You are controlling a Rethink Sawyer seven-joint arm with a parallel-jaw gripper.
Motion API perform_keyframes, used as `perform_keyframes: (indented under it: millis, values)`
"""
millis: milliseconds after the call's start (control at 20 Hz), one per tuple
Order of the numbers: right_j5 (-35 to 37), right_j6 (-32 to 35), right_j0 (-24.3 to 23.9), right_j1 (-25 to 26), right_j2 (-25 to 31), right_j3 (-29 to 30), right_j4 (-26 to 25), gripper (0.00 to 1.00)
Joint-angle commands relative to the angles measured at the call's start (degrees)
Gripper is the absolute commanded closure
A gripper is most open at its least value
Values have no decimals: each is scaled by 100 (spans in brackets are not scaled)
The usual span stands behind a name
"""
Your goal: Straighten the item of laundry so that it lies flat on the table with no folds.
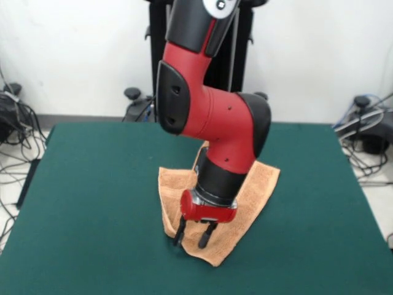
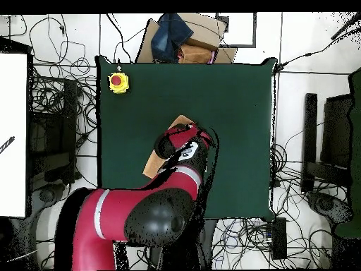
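Peach terry towel (image 1: 255,184) near middle of green surface (image 1: 92,203), a bit toward the camera in front view. Not flat: left side doubled over in a raised fold, lower corner pointing at the camera-side edge. Mostly hidden under arm in overhead view, only a long tan strip (image 2: 151,166) showing. Gripper (image 1: 191,233) low over the near-left part of towel, fingers (image 1: 179,232) apart, nothing clamped; tips at or just above the cloth, contact unclear. Red arm (image 1: 209,110) leaning down from above, covering towel's middle.

Risks, judged from here: closing on the doubled part could catch both layers, so fold drags along instead of opening. Shallow pinch on terry could slip off mid-pull. Pushing tips too deep could snag the green cover as well. Pull toward the free corner could bunch more cloth or slide the whole towel without flattening.

Orientation: sits as a diamond, corners toward near and far edges. Long axis of visible shape diagonal in front view, near-left corner to far-right corner. Woven bands not made out.
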Motion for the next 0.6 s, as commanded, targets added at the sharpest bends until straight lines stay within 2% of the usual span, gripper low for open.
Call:
perform_keyframes:
  millis: [50, 600]
  values:
    - [633, 197, -148, 494, 840, -328, -57, 0]
    - [606, 284, -56, 500, 598, -387, -127, 0]
